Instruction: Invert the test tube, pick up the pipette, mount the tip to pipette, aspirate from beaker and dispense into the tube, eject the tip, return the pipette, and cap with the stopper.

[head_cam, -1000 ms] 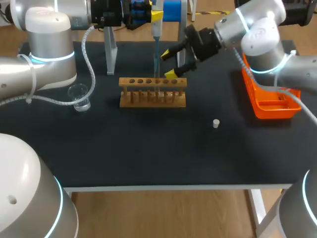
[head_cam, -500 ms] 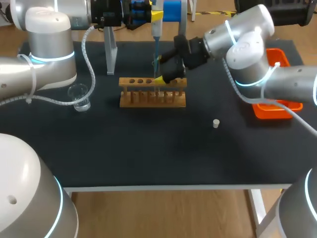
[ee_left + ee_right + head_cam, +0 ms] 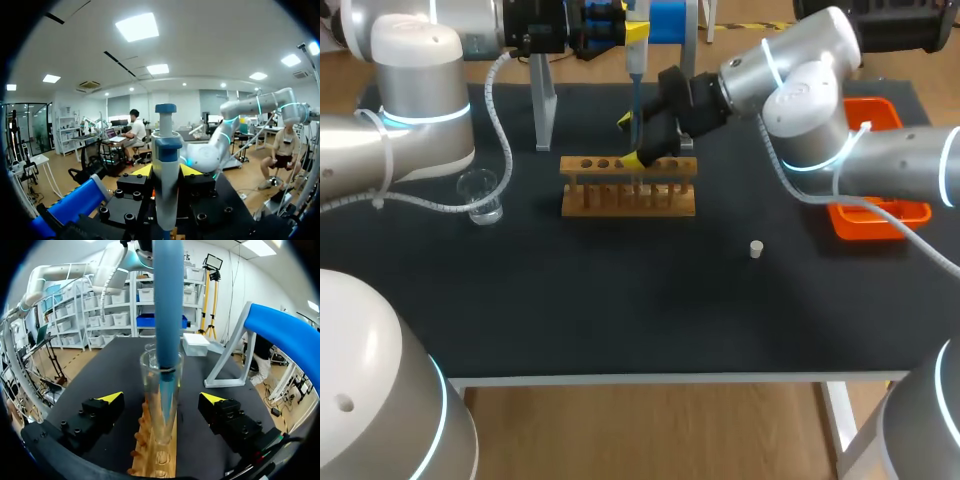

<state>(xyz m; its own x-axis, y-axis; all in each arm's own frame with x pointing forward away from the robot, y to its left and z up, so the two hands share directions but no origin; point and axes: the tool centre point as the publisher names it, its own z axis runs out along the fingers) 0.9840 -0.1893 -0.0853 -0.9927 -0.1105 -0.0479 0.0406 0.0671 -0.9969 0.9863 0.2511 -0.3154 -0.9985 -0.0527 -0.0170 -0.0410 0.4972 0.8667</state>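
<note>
Table (image 3: pixel 620 300) | clear tube (image 3: pixel 152 405), blue pipette (image 3: pixel 168 300) inside | right end effector (image 3: pixel 161 398) open | left end effector (image 3: pixel 166 171) probably grips pipette

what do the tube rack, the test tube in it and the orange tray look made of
Rack: looks like wood, light brown, matte, with drilled holes along the top.
Test tube: clear, probably glass, though clear plastic is possible; the pipette shows straight through its wall.
Tray: likely moulded plastic, uniform bright orange with a slight sheen.
</note>
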